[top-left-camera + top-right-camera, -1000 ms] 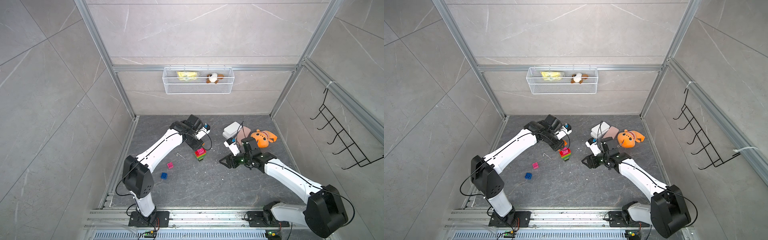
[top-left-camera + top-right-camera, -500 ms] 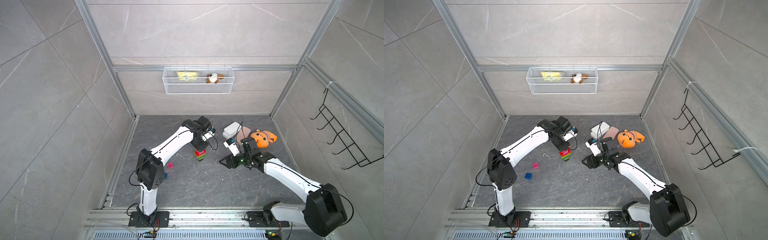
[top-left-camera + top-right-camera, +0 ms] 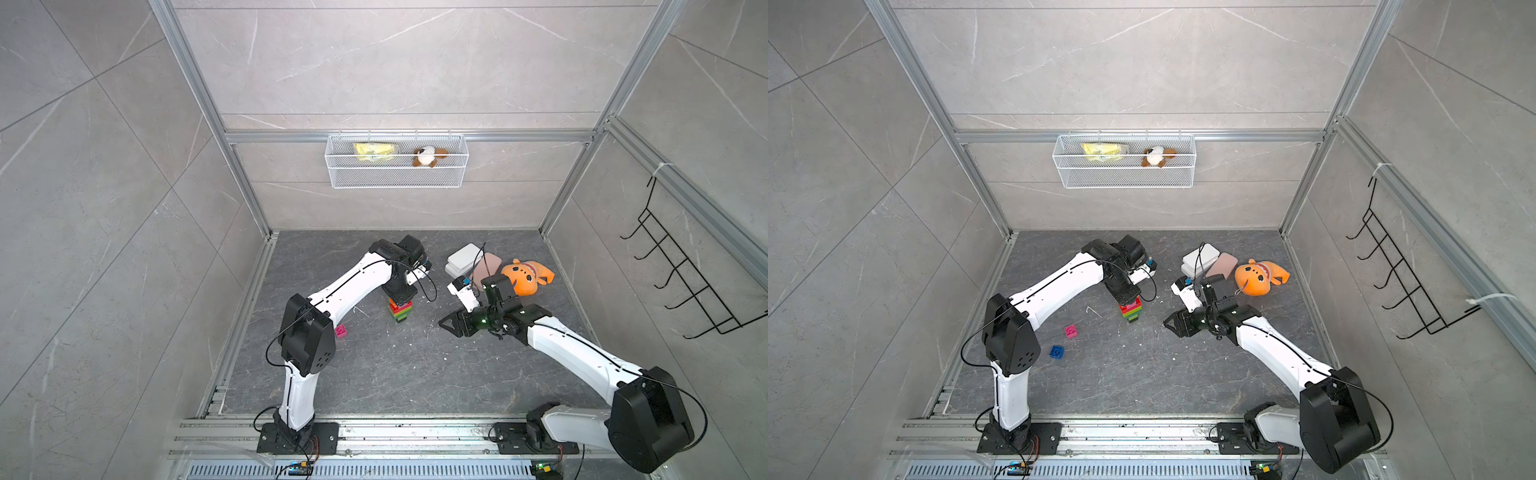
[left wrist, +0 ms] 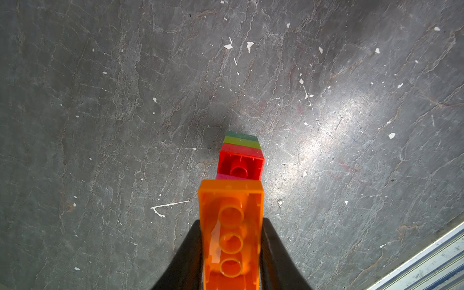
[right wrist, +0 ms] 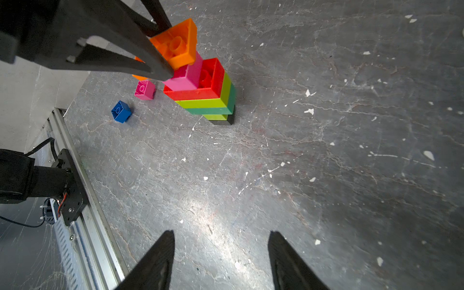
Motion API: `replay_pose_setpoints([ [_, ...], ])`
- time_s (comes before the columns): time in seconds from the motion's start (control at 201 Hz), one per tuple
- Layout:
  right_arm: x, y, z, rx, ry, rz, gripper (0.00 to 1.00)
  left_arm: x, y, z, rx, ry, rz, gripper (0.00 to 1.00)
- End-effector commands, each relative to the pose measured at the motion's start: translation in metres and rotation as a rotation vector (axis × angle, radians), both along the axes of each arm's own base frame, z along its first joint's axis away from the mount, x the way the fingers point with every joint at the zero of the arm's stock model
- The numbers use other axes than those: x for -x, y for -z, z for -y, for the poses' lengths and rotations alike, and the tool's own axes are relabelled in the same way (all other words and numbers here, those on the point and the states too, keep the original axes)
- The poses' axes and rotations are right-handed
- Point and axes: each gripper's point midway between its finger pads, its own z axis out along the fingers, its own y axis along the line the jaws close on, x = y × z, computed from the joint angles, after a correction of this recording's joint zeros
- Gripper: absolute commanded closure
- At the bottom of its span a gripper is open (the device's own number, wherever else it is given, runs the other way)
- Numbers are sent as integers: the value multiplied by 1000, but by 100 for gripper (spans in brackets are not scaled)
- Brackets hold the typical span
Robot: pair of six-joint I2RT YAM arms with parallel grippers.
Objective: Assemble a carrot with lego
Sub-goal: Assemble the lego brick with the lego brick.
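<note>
The carrot stands on the grey floor as a stack with black at the bottom, then lime, green, lime and red layers and a pink brick on top. My left gripper is shut on a long orange lego brick and holds it tilted right over the pink top; I cannot tell whether they touch. My right gripper is open and empty, low over bare floor to the right of the stack. A loose pink brick and a blue brick lie to the left.
White and pink flat cases and an orange plush toy lie at the back right, behind my right arm. A wire basket hangs on the back wall, a black hook rack on the right wall. A metal rail runs along the front.
My left arm has come down, bringing the orange brick closer to the top of the stack. The right arm has not moved.
</note>
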Motion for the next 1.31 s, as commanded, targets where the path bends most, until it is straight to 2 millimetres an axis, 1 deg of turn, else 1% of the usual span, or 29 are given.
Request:
replay_pose_setpoints([
  [0.0,1,8,2,20,3,-18,38,0,-8,1,-4,8,13,81],
  [0.383,1,11,4,25,7,-24,38,3,-3,2,-15,33,5,80],
  [0.741,2,11,3,22,6,-26,38,2,7,-3,-64,49,8,80],
  [1.005,1,14,3,24,8,-32,38,5,5,2,-54,69,8,79],
  [1.304,1,14,3,22,7,-35,38,2,14,-4,-93,42,6,78],
])
